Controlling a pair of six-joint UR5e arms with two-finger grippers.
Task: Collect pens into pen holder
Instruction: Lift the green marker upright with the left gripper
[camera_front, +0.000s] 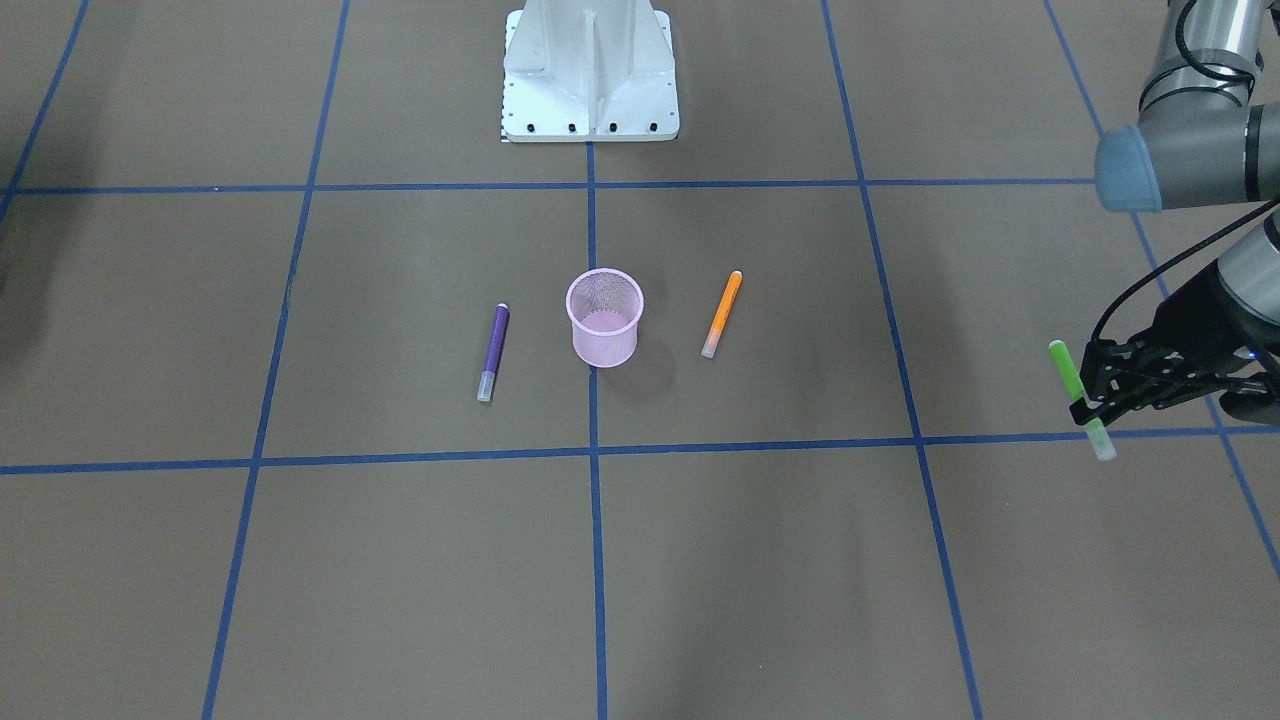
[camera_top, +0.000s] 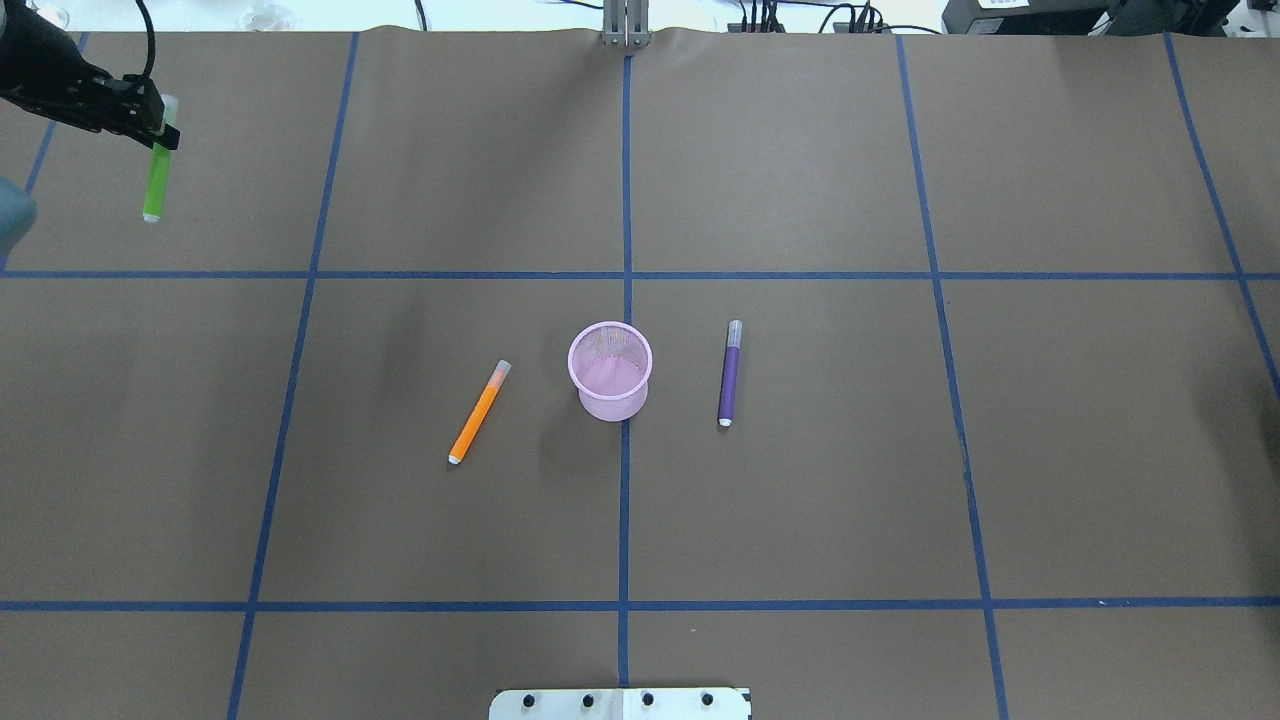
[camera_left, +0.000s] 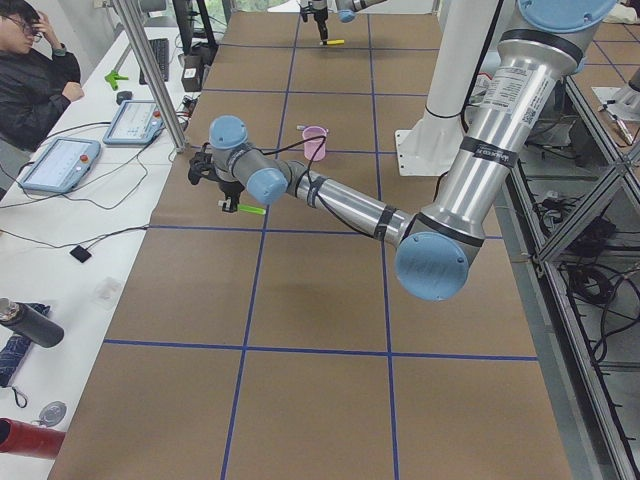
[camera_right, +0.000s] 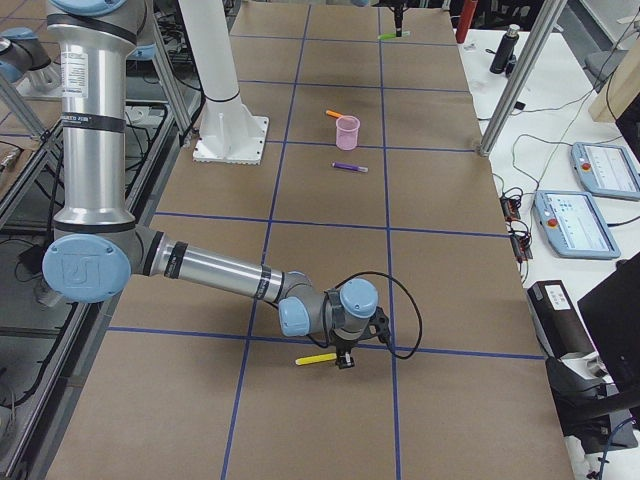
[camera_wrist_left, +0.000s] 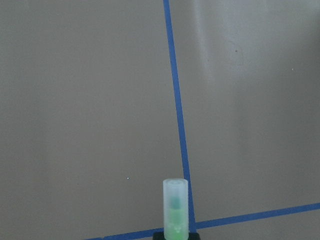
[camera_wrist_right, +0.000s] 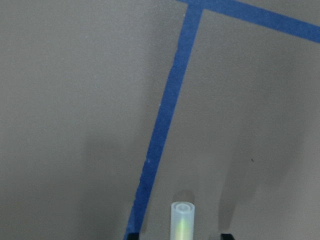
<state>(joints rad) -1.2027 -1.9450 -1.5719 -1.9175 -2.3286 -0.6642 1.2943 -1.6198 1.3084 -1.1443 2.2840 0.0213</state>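
The pink mesh pen holder (camera_front: 605, 340) (camera_top: 612, 400) stands upright at the table's middle. The purple pen (camera_front: 493, 350) (camera_top: 729, 375) and the orange pen (camera_front: 722, 313) (camera_top: 478, 412) lie flat on either side of it, apart from it. My left gripper (camera_front: 1082, 410) (camera_top: 165, 125) is shut on the green pen (camera_front: 1072, 378) (camera_wrist_left: 175, 207) near its pale cap, above the far left table area. My right gripper (camera_right: 345, 358) is closing around the yellow pen (camera_right: 315, 358) (camera_wrist_right: 182, 220) on the table's right end; it is outside the overhead and front views.
The white robot base (camera_front: 590, 80) sits at the table's near edge. Blue tape lines (camera_top: 625, 275) grid the brown table. A seated operator (camera_left: 30, 70), control tablets (camera_left: 60, 160) (camera_right: 585, 220) and metal posts (camera_right: 520, 80) line the far side.
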